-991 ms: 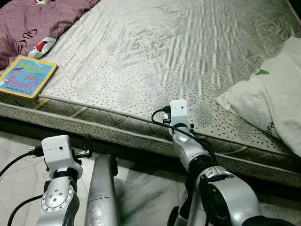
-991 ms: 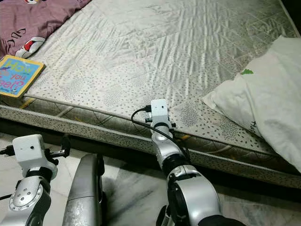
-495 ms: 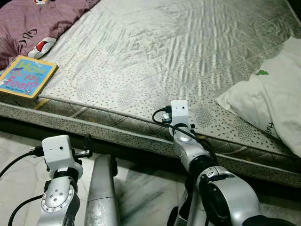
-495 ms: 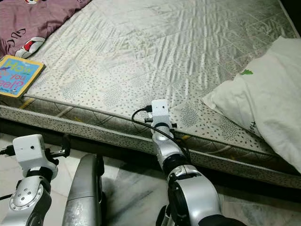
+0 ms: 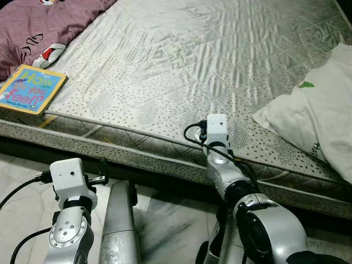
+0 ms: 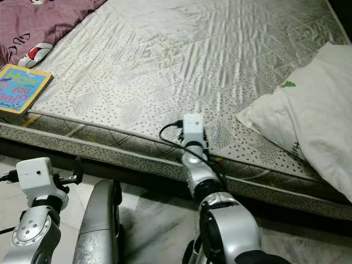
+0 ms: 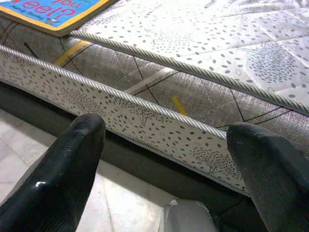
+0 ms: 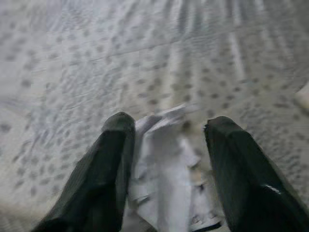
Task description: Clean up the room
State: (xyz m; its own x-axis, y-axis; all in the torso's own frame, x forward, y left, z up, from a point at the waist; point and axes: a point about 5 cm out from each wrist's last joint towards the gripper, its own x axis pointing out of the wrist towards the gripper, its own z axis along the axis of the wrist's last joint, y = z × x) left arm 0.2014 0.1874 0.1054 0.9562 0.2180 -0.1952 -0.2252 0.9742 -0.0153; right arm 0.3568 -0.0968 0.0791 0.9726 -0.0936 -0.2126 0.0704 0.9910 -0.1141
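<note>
Now the right pincer (image 8: pixel 166 169) grasps crumpled paper (image 8: pixel 166 179) over the mattress (image 5: pixel 181 66), left pincer (image 7: pixel 164 164) released

1. You have one mattress (image 5: pixel 181 60), bare and quilted.
2. You have one picture book (image 5: pixel 32 89) lying at the mattress's near corner.
3. You have one white pillow (image 5: pixel 316 113) at the other side of the mattress.
4. You have one purple blanket (image 5: pixel 41 25) bunched beyond the book.
5. You have one crumpled white piece of paper or cloth (image 8: pixel 166 179) between the right hand's (image 8: pixel 166 145) fingers; the view is blurred.
6. You have two hands: the right one and the left hand (image 7: pixel 164 159).
</note>
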